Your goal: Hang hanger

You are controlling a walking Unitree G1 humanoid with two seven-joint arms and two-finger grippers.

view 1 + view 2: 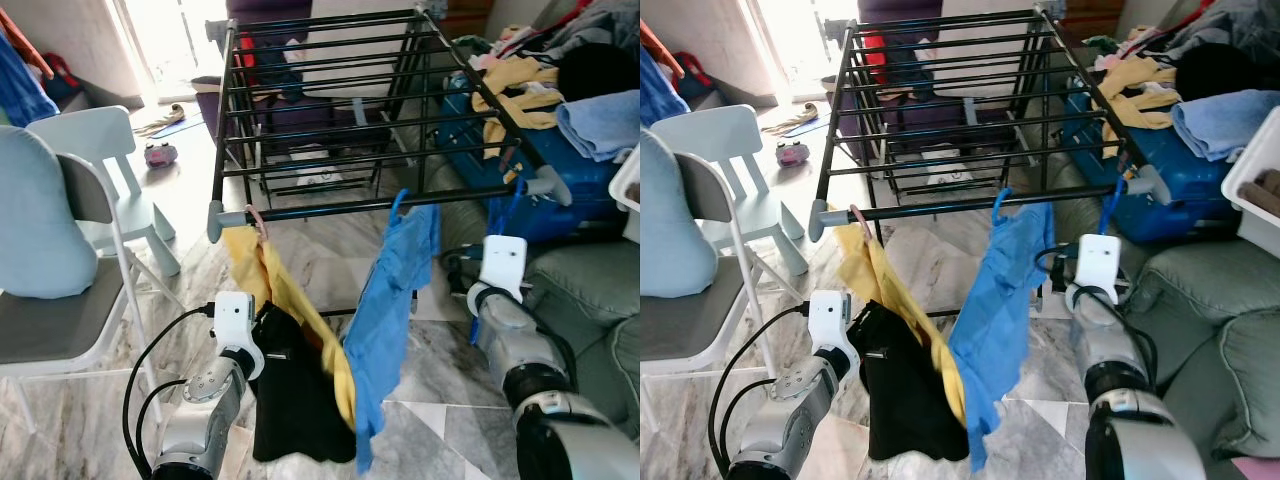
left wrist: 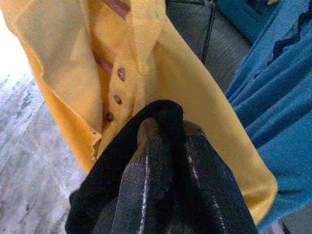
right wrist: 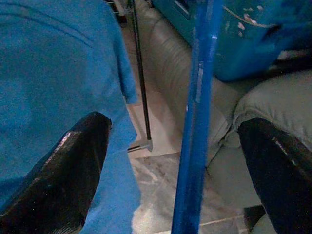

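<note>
A black drying rack [image 1: 330,110] stands on the marble floor [image 1: 440,380]. From its front bar hang a yellow shirt [image 1: 285,310] on a pink hanger [image 1: 258,222] and a blue shirt [image 1: 395,300] on a blue hanger [image 1: 400,203]. The left claw [image 2: 165,161], low beside the yellow shirt, grips a black garment [image 1: 295,400] bunched between its fingers. The right claw [image 3: 170,161] is spread wide, a second blue hanger [image 3: 197,117] hanging from the rack's end between its two fingers [image 3: 58,180], touching neither. A grey sofa [image 1: 590,290] lies behind.
</note>
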